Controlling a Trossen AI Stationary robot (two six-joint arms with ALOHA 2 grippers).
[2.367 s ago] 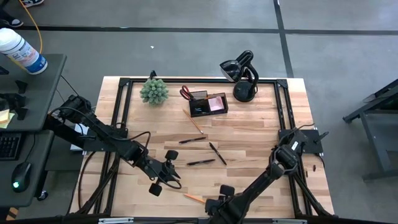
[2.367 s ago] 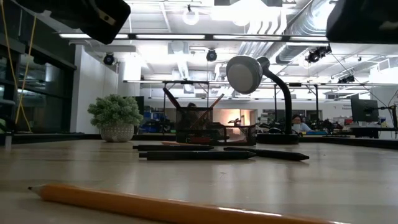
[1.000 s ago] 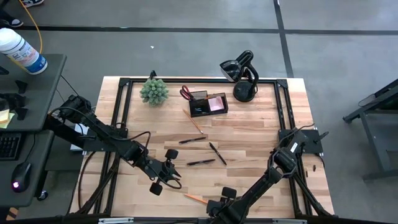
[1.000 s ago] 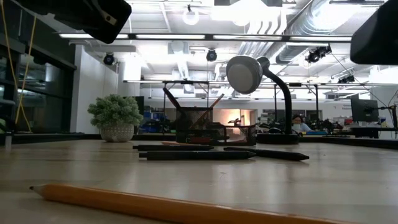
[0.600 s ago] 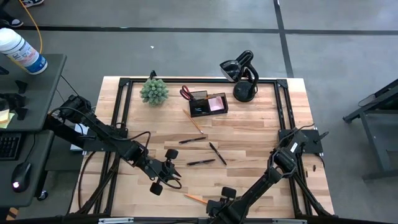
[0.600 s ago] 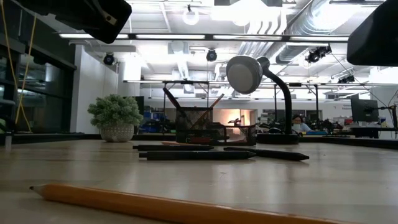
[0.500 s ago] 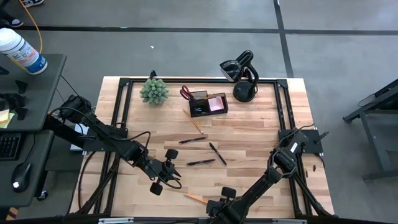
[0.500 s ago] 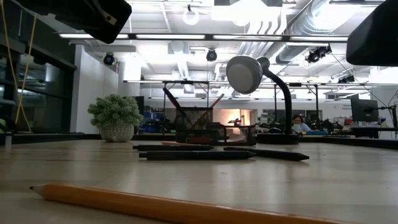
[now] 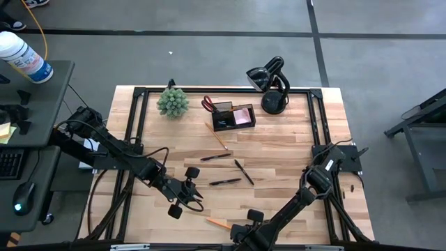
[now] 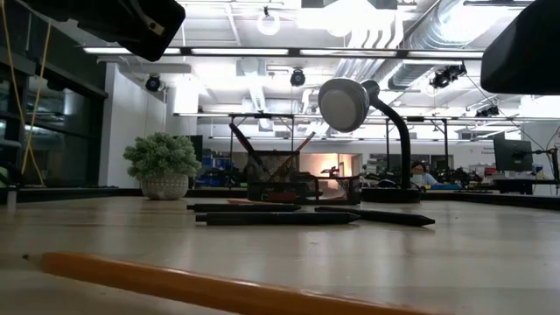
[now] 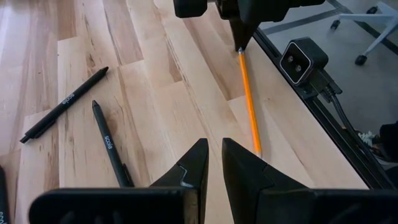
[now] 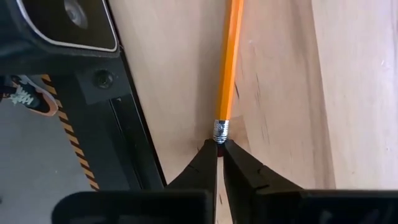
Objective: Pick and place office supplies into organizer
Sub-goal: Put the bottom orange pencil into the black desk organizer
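Observation:
An orange pencil lies near the table's near edge, also seen in the low view. My right gripper is shut on its eraser end. My left gripper hovers to the left of the pencil, its fingers almost together with nothing between them. Three black pens lie mid-table. The black organizer stands at the far side with red-handled scissors and a pink pad in it. Another pencil lies just in front of it. My right gripper pinches the pencil's eraser end, just behind the metal ferrule, between its two fingertips. The fingers slant down onto that end roughly in line with the pencil. The pencil lies flat on the table, pointing away from the fingers.
A green plant and a black curved-neck lamp stand at the far edge. A small camera sits on the black frame rail at the near edge, close to the pencil. Bare wood lies between the pens and the pencil.
My right gripper has shut on the pencil's eraser end. The pencil has slid a little along the table toward the left edge, its tip shifting left in the low view. The left arm has kept still.

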